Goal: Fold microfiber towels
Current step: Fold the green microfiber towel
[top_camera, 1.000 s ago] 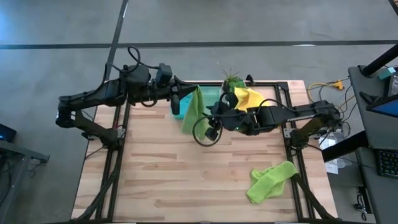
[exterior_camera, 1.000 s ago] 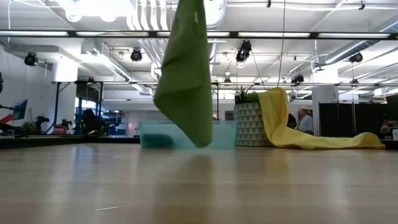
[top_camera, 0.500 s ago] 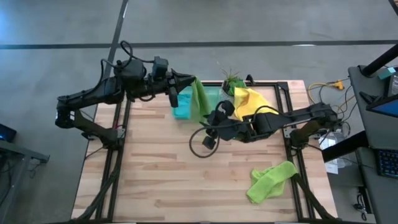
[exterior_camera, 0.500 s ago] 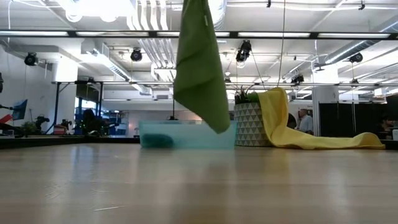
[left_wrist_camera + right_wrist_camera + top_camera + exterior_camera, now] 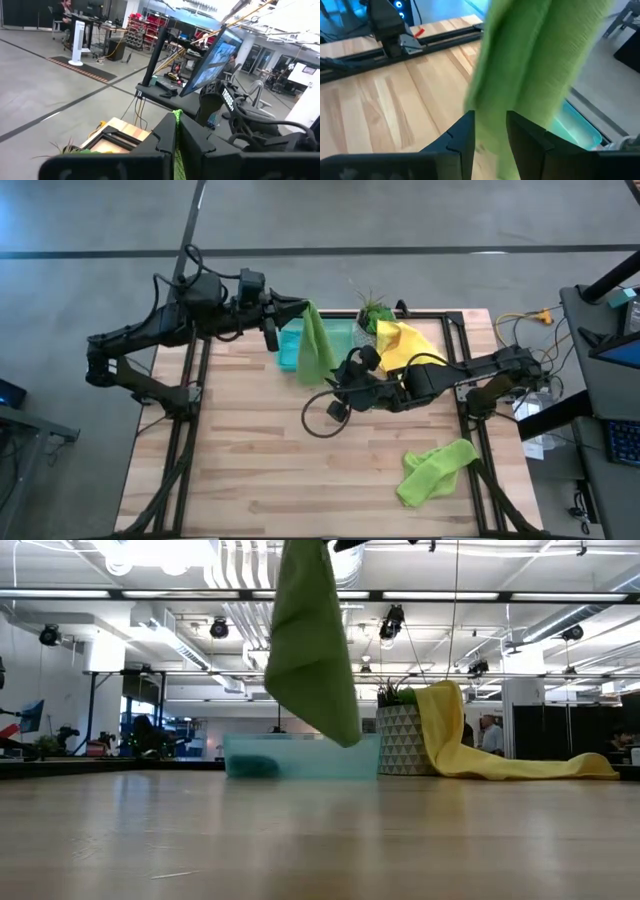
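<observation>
Lime green cloth, one of the microfiber towels (image 5: 317, 350), hangs in the air at upper centre of the high view, pinched by its top edge in the left gripper (image 5: 300, 310), whose fingers (image 5: 197, 145) are clamped tight on the thin green edge. It dangles clear of the wooden surface (image 5: 260, 450), just in front of the translucent tray (image 5: 300, 755). The right gripper (image 5: 490, 131) reaches in from the right of the high view; its fingers stand partly apart with the hanging cloth's lower part between them, and whether they pinch it I cannot tell. The step in hand looks like spreading the towel between two grips before laying it flat. Next, the right fingers need a firm hold on a lower corner. A second green towel (image 5: 435, 470) lies crumpled at lower right, and a yellow towel (image 5: 400, 340) drapes beside the plant pot (image 5: 400, 740).
</observation>
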Motion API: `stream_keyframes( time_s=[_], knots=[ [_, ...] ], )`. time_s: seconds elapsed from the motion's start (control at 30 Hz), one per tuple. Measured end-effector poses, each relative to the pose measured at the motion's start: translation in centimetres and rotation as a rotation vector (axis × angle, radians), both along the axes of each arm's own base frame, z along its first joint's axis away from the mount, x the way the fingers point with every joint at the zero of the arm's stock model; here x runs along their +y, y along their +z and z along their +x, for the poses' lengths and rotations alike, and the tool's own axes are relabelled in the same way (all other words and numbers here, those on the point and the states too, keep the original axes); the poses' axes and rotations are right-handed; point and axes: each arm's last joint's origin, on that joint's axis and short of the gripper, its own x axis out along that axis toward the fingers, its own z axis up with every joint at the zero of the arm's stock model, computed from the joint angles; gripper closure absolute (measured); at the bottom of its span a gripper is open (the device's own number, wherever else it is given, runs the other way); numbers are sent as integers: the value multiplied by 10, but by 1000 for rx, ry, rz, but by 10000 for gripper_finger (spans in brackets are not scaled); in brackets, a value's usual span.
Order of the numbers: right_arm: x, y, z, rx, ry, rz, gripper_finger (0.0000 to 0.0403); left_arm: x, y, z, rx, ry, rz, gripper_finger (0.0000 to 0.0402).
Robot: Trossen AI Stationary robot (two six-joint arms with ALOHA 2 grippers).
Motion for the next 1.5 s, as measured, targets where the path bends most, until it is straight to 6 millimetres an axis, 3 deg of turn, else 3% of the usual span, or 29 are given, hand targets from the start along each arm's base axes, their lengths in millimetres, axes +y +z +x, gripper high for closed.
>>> stream_keyframes(
  time_s=[0.73,1.2,1.5],
  knots=[
    [0,-16,16,14,-12,-6,307,-2,5,-6,-33,-27,-20,401],
    [-2,-16,17,3,-56,-25,307,-2,7,-8,-42,-33,-18,401],
    [-4,-7,9,-11,-56,-22,275,-3,7,-10,-44,-33,-18,401]
  ],
)
